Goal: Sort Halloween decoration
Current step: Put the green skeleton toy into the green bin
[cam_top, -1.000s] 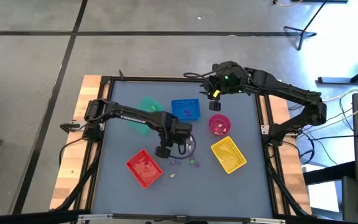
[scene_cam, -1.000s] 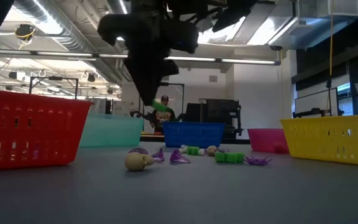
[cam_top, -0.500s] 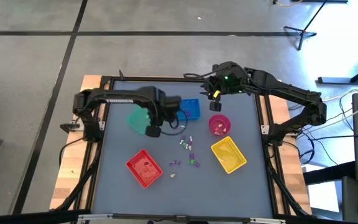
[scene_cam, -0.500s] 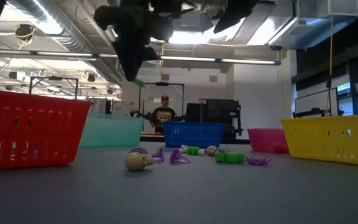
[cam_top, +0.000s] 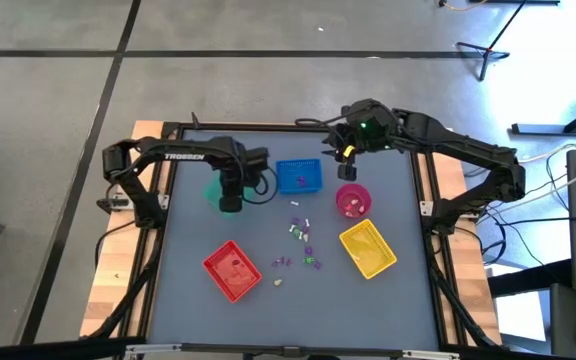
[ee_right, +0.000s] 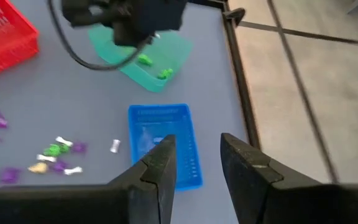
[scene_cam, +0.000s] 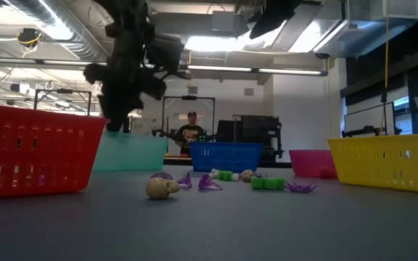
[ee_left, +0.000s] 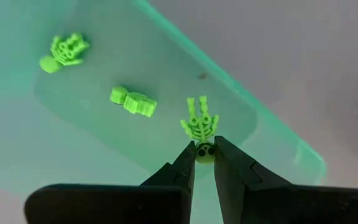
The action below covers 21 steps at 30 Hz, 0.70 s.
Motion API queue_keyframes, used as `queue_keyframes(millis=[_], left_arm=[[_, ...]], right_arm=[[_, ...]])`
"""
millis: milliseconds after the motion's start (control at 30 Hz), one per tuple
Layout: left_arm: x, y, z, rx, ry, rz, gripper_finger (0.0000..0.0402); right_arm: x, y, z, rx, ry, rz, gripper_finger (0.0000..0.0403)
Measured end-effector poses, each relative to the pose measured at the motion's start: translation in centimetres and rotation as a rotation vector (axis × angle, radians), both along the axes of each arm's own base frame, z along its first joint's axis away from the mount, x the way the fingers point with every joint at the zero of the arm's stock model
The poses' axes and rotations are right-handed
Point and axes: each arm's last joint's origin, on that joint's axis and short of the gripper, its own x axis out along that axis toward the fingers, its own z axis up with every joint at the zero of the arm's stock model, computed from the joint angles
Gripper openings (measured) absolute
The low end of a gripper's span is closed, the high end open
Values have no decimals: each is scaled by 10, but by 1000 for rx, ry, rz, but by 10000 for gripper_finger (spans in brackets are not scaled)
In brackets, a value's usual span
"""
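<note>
Halloween decoration pieces (cam_top: 302, 243) lay scattered at the centre of the high view, between the red tray (cam_top: 232, 270) and the yellow tray (cam_top: 368, 248). The left gripper (ee_left: 204, 163) hung over the green tray (ee_left: 272, 127), jaws pinching a green skeleton trinket (ee_left: 201, 127). The right gripper (ee_right: 194, 158) waited above the blue tray (ee_right: 182, 147), jaws spread and empty.

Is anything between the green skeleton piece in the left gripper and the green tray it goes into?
Nothing visible. The left gripper holds the green skeleton piece by its skull end directly above the green tray. Two green trinkets already in the tray lie off to one side, not under it. The right gripper waits over the blue tray's side.
</note>
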Motion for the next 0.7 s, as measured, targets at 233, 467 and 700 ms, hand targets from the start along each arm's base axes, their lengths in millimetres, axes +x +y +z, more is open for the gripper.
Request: queue_keyframes(millis=[233,467,700], left_arm=[[-6,4,-12,-2,12,20,30],[-7,6,-11,69,35,19,30],[-7,7,-11,103,41,68,61]], right_arm=[[4,0,-8,55,7,12,124],[8,-1,-20,64,41,12,124],[8,-1,-20,64,43,12,124]])
